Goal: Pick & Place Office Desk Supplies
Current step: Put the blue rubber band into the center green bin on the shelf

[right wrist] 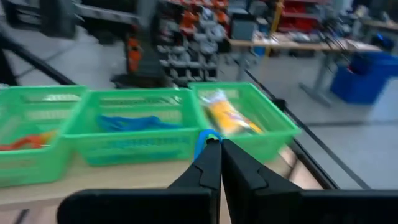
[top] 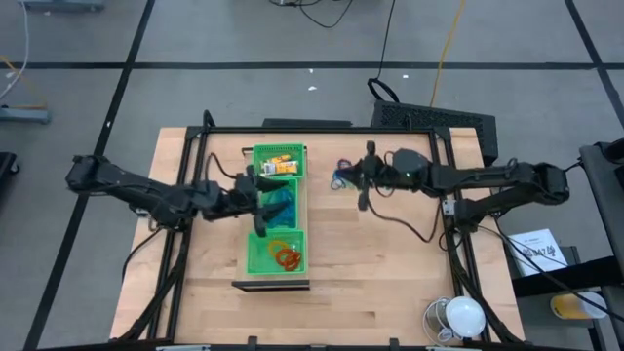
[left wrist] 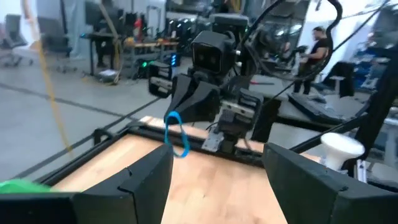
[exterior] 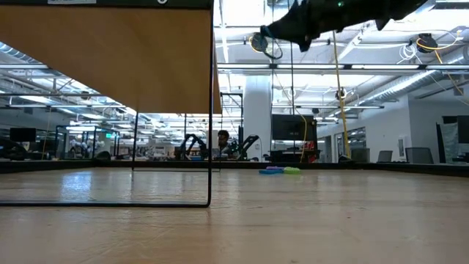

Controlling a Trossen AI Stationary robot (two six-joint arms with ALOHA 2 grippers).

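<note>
Blue loop (left wrist: 176,134) dangles from the right gripper (right wrist: 214,144), whose fingers are pressed together on it, raised over the tabletop (top: 390,263) just beside the green tray's (top: 252,255) far end. Such a thin pinch could slip, dropping the loop short of the middle compartment holding the blue pieces (right wrist: 134,122). The left gripper (top: 261,195), fingers spread and empty, hovers over that same compartment, so the arms could collide. More loops (top: 341,175) wait near the tabletop's far edge.

The tray (top: 276,252) is bright green; at its 12 o'clock end lie yellow-orange pieces (top: 281,165), mid-tray blue loops (top: 281,205), at 6 o'clock orange-red loops (top: 286,256). The right gripper (right wrist: 216,144) is black, pinching a blue loop (right wrist: 202,142).
</note>
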